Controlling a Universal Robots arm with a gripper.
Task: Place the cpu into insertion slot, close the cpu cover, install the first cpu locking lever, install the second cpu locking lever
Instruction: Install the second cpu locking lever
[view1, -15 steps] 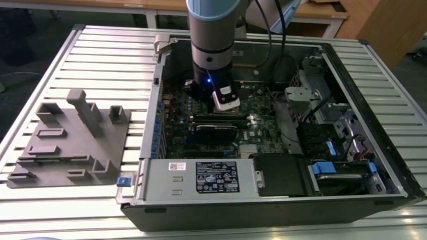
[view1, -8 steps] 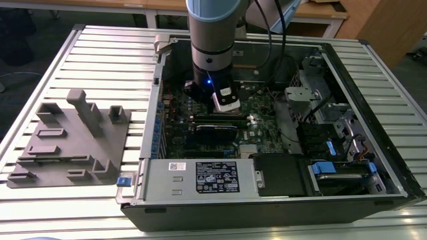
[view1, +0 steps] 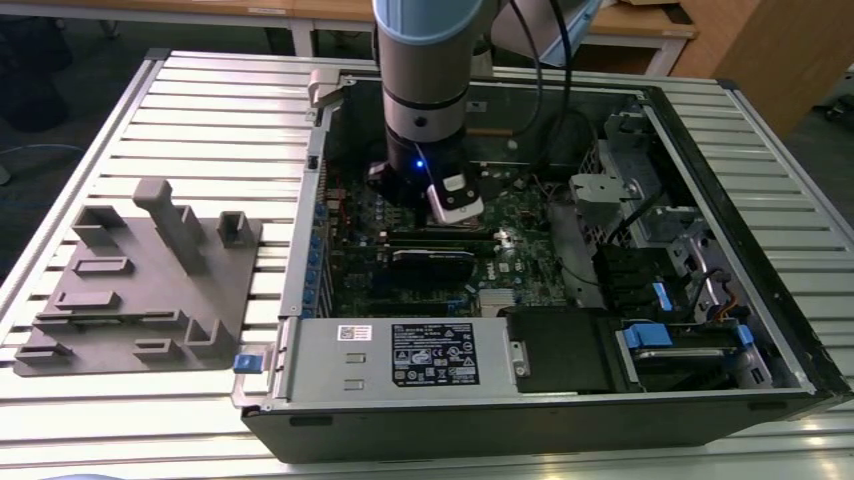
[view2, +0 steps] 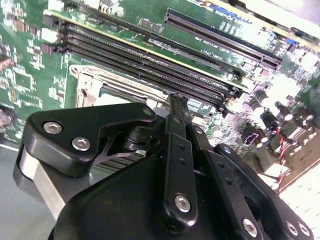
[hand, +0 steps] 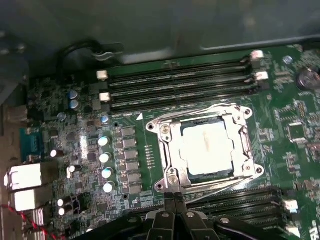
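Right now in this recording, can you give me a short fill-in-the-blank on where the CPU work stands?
1. The cpu lies inside the ____, on the green board.
2. The cpu cover is ____ over the chip, which shows through its window.
3. In the first wrist view the gripper sits at the socket edge with fingers ____.

Missing words: insertion slot; closed; shut

In the first wrist view, the cpu (hand: 206, 147) lay seated in the insertion slot (hand: 167, 150) on the green circuit board (hand: 295, 125), with the cpu cover (hand: 240, 132) closed flat around its pale top. The gripper (hand: 174, 201) hung at the socket's edge, fingertips pressed together, with long black memory slots (hand: 180, 85) beyond.
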